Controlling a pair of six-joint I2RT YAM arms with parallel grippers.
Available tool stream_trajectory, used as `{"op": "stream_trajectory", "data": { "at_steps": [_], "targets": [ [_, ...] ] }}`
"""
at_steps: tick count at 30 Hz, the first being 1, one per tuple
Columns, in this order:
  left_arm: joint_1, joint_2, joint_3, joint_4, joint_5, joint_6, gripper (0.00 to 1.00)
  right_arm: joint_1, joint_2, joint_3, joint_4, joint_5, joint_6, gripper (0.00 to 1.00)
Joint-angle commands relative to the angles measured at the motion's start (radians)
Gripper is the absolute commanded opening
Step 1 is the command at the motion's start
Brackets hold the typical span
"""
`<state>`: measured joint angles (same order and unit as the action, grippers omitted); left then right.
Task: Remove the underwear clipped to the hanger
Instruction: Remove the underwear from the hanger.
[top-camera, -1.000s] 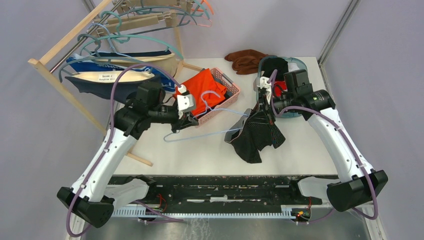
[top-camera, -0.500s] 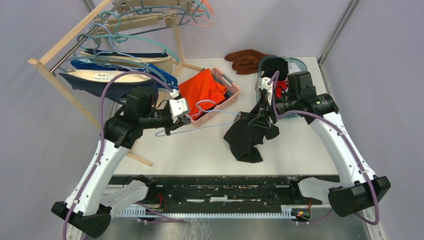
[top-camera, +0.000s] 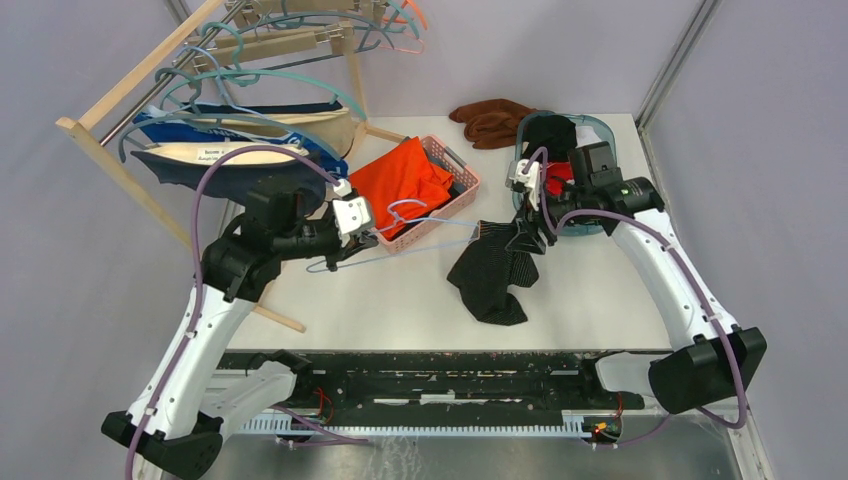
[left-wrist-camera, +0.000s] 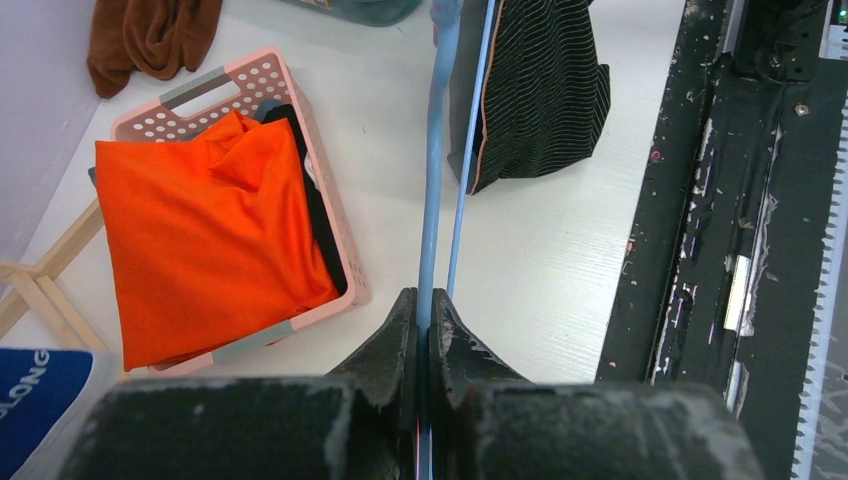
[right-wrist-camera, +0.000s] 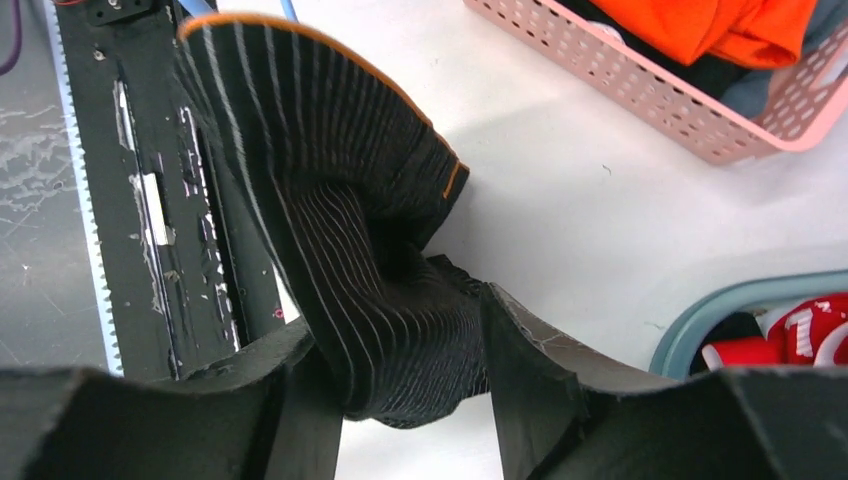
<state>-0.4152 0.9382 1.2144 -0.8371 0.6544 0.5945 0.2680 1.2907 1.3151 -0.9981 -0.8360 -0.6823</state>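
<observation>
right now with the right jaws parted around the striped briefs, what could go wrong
1. The black striped briefs are bunched between the right gripper's parted jaws and may snag and drag when that arm withdraws.
2. The light blue hanger, clamped by the left gripper, has its hook over the pink basket; pulling could catch the rim.

Black cloth underwear (right-wrist-camera: 340, 230), finely ribbed, pale-pinstriped and edged in orange, looks soft and matt. The pale-blue hanger (left-wrist-camera: 432, 180) is smooth with a slight sheen; plastic or coated wire cannot be told. The left pincer (left-wrist-camera: 424, 305) has grainy, scuffed matt-black fingers (left-wrist-camera: 480, 365). A pink perforated plastic basket (left-wrist-camera: 270, 75) holds a matt orange cloth garment (left-wrist-camera: 200, 240). The white surface (top-camera: 400, 300) appears smooth and matt; the rack (top-camera: 110, 166) is bare pale wood.
</observation>
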Motion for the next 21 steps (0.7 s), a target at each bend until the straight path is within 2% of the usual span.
{"op": "stream_trajectory", "data": {
  "at_steps": [1,3,4,7,9,14,21],
  "targets": [
    [0.006,-0.027,0.007,0.036,-0.005,0.007,0.03,-0.045,0.013,0.022,-0.055,-0.011,-0.072,0.53],
    [0.007,-0.028,0.005,0.04,-0.018,0.007,0.03,-0.073,0.021,0.037,-0.102,-0.042,-0.107,0.44],
    [0.007,-0.03,0.003,0.042,-0.024,0.006,0.03,-0.082,0.022,0.043,-0.117,-0.055,-0.119,0.34],
    [0.008,-0.034,0.001,0.048,-0.036,0.002,0.03,-0.098,0.021,0.053,-0.14,-0.075,-0.14,0.13],
    [0.009,-0.036,-0.002,0.051,-0.047,0.0,0.03,-0.104,0.015,0.052,-0.142,-0.083,-0.143,0.04],
    [0.014,-0.041,-0.006,0.052,-0.059,0.001,0.03,-0.118,-0.016,0.04,-0.112,-0.088,-0.118,0.01],
    [0.026,-0.068,0.006,0.024,-0.131,0.042,0.03,-0.156,-0.065,0.016,-0.008,0.001,-0.033,0.01]
  ]
}}
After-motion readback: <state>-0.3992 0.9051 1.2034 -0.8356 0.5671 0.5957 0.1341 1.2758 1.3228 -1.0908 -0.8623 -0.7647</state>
